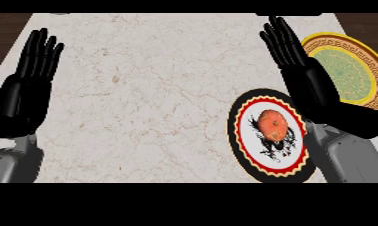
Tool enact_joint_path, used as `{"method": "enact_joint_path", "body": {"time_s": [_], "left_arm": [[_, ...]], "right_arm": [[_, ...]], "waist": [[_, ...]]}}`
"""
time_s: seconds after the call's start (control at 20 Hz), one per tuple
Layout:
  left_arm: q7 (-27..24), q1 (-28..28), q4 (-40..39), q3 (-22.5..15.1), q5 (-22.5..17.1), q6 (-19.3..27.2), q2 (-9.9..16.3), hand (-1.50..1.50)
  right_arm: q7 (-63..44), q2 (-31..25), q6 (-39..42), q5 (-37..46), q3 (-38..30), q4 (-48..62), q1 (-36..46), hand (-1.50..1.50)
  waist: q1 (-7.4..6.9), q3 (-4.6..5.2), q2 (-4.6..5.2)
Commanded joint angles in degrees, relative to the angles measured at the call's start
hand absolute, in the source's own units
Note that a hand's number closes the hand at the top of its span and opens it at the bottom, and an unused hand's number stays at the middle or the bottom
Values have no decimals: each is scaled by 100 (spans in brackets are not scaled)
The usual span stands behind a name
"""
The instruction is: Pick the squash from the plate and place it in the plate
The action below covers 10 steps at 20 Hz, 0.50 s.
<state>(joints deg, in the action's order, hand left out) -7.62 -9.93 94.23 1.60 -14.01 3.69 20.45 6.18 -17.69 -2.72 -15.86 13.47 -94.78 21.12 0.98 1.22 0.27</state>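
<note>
Orange squash (272, 123) left of right hand (310, 77)

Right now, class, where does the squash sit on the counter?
In the head view, the squash lies on the black-rimmed plate at lower right, just left of the right hand, with the yellow-rimmed plate beyond.

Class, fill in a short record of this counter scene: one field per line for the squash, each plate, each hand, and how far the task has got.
squash: orange, lying on the black-rimmed plate
black-rimmed plate: near edge of the counter, right side
yellow-rimmed plate: far right, green centre, nothing on it
left hand: open, fingers straight, at the left edge
right hand: open, fingers straight, between the two plates
task stage: squash not yet picked up
</note>
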Motion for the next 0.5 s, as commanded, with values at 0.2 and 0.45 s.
{"method": "enact_joint_path", "body": {"time_s": [0.2, 0.45], "left_arm": [[1447, 966, -902, -512, 61, 300, -372, 0], [1518, 1223, -1195, -904, 48, 202, -749, 0]], "right_arm": [[149, -1242, 595, -654, -1654, 621, -91, 150], [633, -1585, -843, 801, -2164, 1660, -765, -150]], "waist": [[63, -147, 31], [97, -140, 41]]}}
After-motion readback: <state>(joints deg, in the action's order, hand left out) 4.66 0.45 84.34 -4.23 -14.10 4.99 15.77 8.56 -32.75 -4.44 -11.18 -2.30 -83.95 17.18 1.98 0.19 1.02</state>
